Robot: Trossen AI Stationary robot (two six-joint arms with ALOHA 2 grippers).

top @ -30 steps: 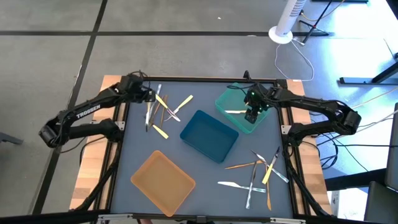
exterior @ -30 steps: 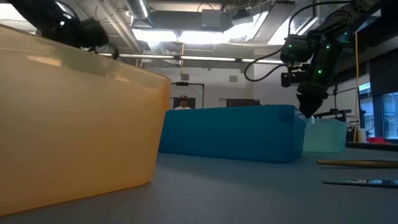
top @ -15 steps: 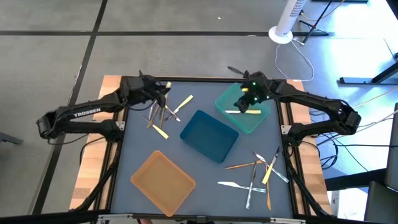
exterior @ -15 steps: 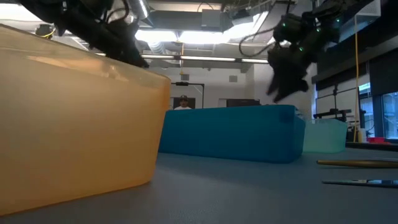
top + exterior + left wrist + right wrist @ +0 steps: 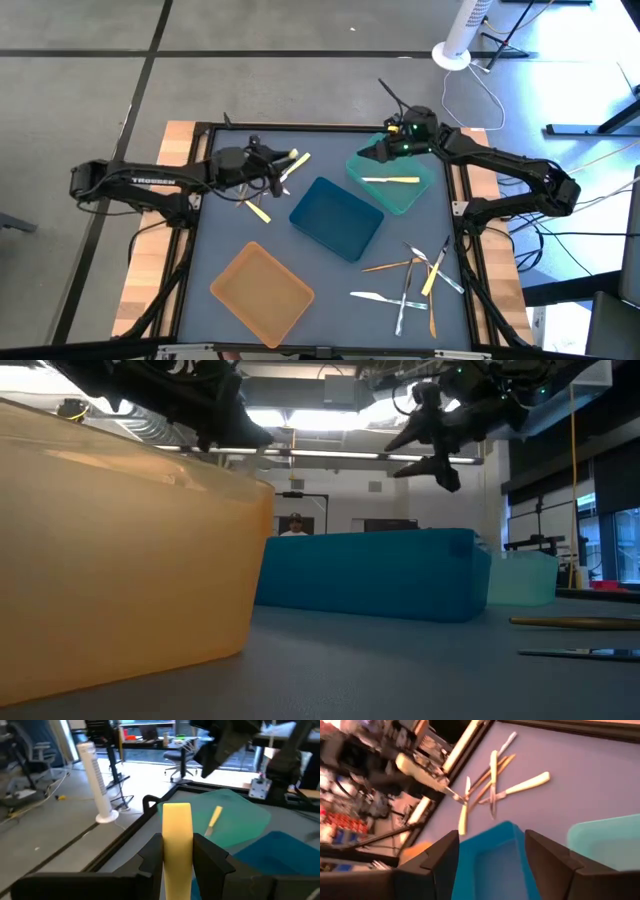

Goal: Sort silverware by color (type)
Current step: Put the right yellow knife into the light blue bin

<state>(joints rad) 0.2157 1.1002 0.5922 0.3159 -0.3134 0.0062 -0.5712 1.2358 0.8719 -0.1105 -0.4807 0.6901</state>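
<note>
The left hand [image 5: 177, 851] is carrying a clamped yellow utensil [image 5: 177, 837] toward the teal tray [image 5: 392, 180] at 1 o'clock — a handover to the right hand is coming next; the right hand [image 5: 490, 851], fingers apart, is holding nothing.

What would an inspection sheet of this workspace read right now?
Surface: dark table mat, wooden edges.
Job's things: one yellow utensil in the teal tray; blue tray and orange tray show nothing inside; mixed utensil pile near the right arm, smaller pile by the left.
Clutter: nothing seen.
Grippers: left end effector shut on a yellow piece; right end effector open, empty.
Cables: white cord on floor.
Surroundings: white fan base.
</note>
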